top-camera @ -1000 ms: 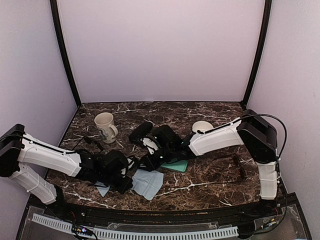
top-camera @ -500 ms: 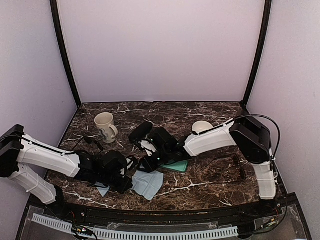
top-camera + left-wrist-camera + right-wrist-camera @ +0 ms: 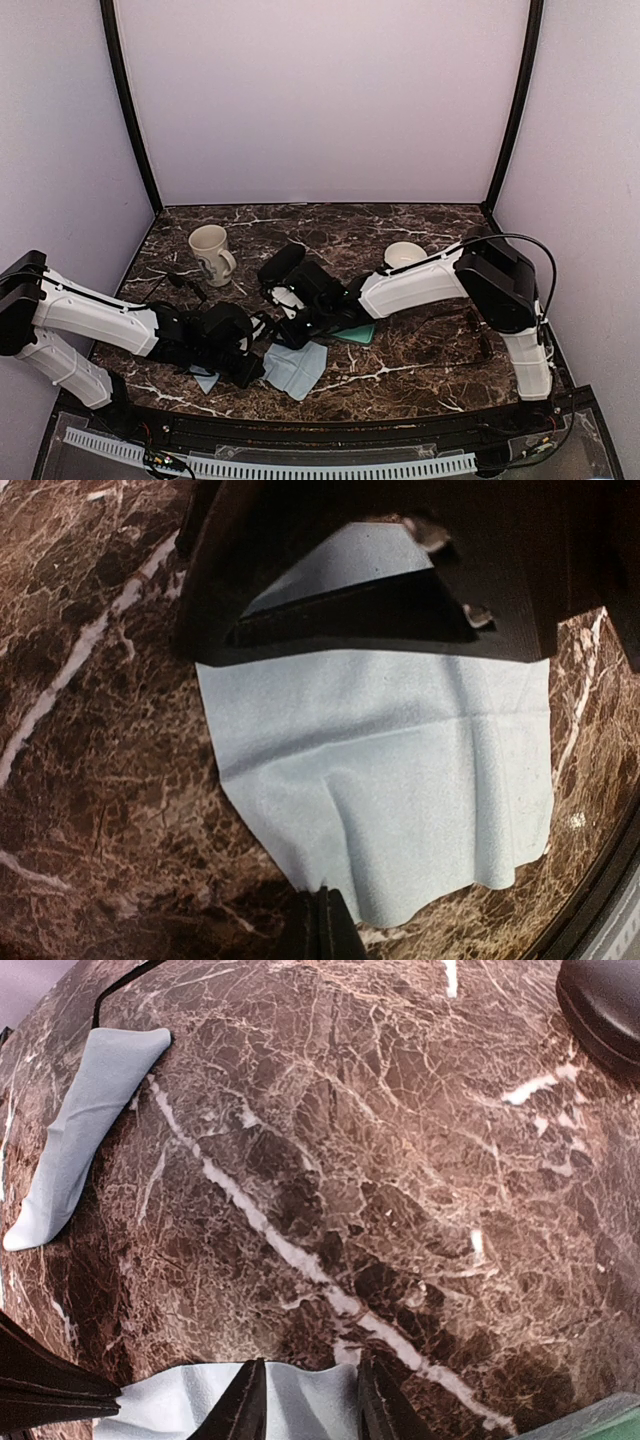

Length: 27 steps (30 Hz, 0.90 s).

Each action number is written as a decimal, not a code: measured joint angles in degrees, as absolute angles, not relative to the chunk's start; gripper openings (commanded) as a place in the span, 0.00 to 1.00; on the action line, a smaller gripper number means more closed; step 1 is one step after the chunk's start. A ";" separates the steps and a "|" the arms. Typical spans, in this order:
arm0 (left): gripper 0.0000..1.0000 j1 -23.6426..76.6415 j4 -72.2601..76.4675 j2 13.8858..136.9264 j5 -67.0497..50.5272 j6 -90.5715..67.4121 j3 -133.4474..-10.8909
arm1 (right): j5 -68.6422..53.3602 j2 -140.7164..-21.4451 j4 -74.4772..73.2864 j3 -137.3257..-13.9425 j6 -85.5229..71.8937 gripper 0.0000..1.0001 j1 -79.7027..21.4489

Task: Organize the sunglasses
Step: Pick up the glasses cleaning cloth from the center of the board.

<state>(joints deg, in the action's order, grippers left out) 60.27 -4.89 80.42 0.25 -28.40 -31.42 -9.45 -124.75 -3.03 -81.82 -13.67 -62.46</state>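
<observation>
Probably a cloth-clearing step before any casing: 1 pair of sunglasses (image 3: pixel 188 284) untouched by the mug (image 3: pixel 210 252), left end effector (image 3: pixel 320 925) closed at the edge of a pale blue cloth (image 3: pixel 400 770), pinching it or not impossible to tell. Further right, right end effector (image 3: pixel 306 1365) with jaws apart astride that cloth, calling for a shallow pinch next; 2nd pair (image 3: pixel 480 332) on the worktop (image 3: pixel 420 372) by the base of the right arm (image 3: pixel 535 370), both frames barely legible against dark marble

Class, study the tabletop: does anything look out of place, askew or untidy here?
Yes. The sunglasses lie loose and far apart: one pair sits near the mug, and the other pair is over on the right side. The light blue cloth at the front lies creased and crooked.
</observation>
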 measured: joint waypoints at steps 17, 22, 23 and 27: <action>0.00 60.27 -4.69 80.27 0.08 -28.73 -31.20 | -6.11 -125.01 -3.95 -82.39 -12.84 0.16 -63.29; 0.00 60.27 -4.45 80.23 0.08 -28.73 -31.09 | -5.93 -125.14 -3.97 -82.54 -13.56 0.09 -63.29; 0.00 60.27 -4.45 80.23 0.08 -28.73 -31.09 | -5.96 -125.14 -3.97 -82.54 -13.80 0.06 -63.29; 0.00 60.27 -4.43 80.23 0.12 -28.53 -31.09 | -6.15 -125.14 -3.66 -82.28 -14.57 0.00 -63.18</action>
<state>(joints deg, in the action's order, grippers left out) 60.27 -4.43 80.23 0.12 -28.53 -31.09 -6.15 -125.14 -3.66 -82.28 -14.57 -63.18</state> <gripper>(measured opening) 0.004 0.032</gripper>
